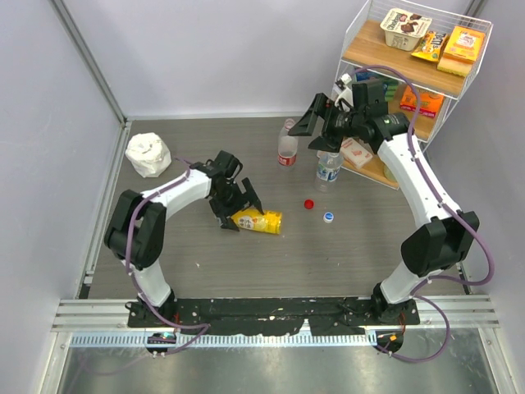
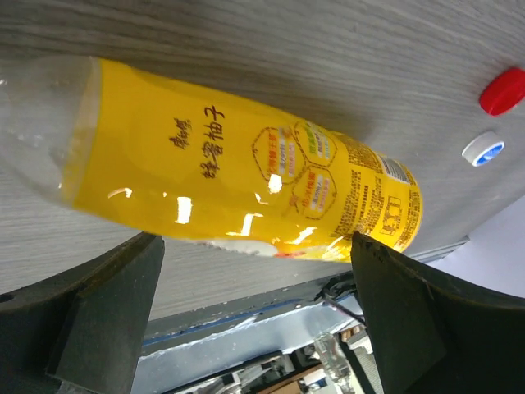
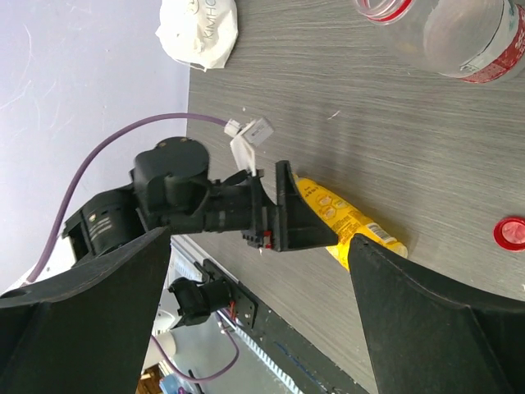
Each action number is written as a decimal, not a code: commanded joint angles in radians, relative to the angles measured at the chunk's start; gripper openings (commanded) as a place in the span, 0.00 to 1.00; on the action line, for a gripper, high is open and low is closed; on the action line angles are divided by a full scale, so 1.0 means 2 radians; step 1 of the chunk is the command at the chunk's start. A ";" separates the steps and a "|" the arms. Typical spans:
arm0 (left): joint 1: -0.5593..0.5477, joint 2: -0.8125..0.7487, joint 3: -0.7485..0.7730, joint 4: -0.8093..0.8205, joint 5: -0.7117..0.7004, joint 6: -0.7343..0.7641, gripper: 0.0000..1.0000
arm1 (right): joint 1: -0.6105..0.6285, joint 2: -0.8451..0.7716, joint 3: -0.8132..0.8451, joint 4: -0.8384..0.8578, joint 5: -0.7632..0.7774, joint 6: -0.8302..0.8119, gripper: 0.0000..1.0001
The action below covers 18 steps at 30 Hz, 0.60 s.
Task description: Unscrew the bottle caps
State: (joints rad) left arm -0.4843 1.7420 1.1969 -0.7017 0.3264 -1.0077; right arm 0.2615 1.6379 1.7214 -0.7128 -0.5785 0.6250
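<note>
A yellow bottle [image 1: 261, 221] [image 2: 246, 172] [image 3: 354, 220] lies on its side on the grey table. My left gripper [image 1: 239, 212] [image 2: 256, 246] stands open just over its left end, jaws wide and nothing between them. A red cap [image 1: 309, 203] [image 2: 502, 90] [image 3: 512, 233] and a blue-white cap [image 1: 328, 217] [image 2: 483, 148] lie loose to the right of the bottle. At the back stand the tall clear bottle with a red label [image 1: 286, 148] [image 3: 467, 37] and the small clear bottle with a blue label [image 1: 329, 167]. My right gripper [image 1: 316, 131] [image 3: 261, 242] hangs open above them, holding nothing.
A crumpled white wad [image 1: 148, 154] [image 3: 197, 29] lies at the back left. A wire shelf [image 1: 472, 78] with boxed snacks stands at the back right, close behind the right arm. Grey walls close in the table on the left and at the back.
</note>
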 commanded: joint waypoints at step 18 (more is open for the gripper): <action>-0.030 0.140 0.156 -0.139 -0.098 0.192 0.95 | -0.042 -0.089 -0.043 0.066 0.006 0.044 0.93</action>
State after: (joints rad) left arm -0.5144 1.9938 1.4765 -0.8604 0.2420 -0.7536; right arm 0.2310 1.5864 1.7073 -0.7242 -0.5423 0.5980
